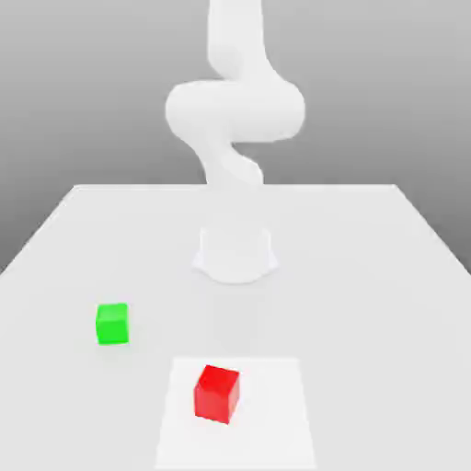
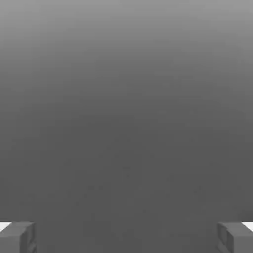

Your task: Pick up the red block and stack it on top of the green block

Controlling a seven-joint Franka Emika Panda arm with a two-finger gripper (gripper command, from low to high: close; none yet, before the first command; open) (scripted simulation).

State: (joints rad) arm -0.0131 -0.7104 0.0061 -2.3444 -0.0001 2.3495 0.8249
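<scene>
A broad, pale grey flat tabletop [image 1: 386, 276] fills the lower half of the exterior view, narrowing toward a plain grey backdrop. Rising from a round white base near the table's middle, the smooth white robot arm [image 1: 235, 115] twists upward in thick rounded segments and leaves the top of the picture. Toward the near edge lies a lighter white rectangular patch [image 1: 276, 423] on the table surface, and on it, a little toward the exterior view's left of the patch's centre, sits the small bright red cube with plain smooth faces [image 1: 217, 393], turned slightly so that a vertical edge faces the camera. The small bright green cube of about the same size [image 1: 112, 324] rests on the bare grey table, off the patch, farther back and toward the exterior view's left of the red cube; the two stand well apart, neither touching anything but the surface beneath it (each throws only a faint shadow). In the hand view, the two-finger gripper [image 2: 126, 237] shows as a pair of grey, blocky fingertips [image 2: 19, 237] at opposite corners of the picture, the jaws spread wide apart with nothing between them, set against an even grey ground that darkens toward the fingers.
</scene>
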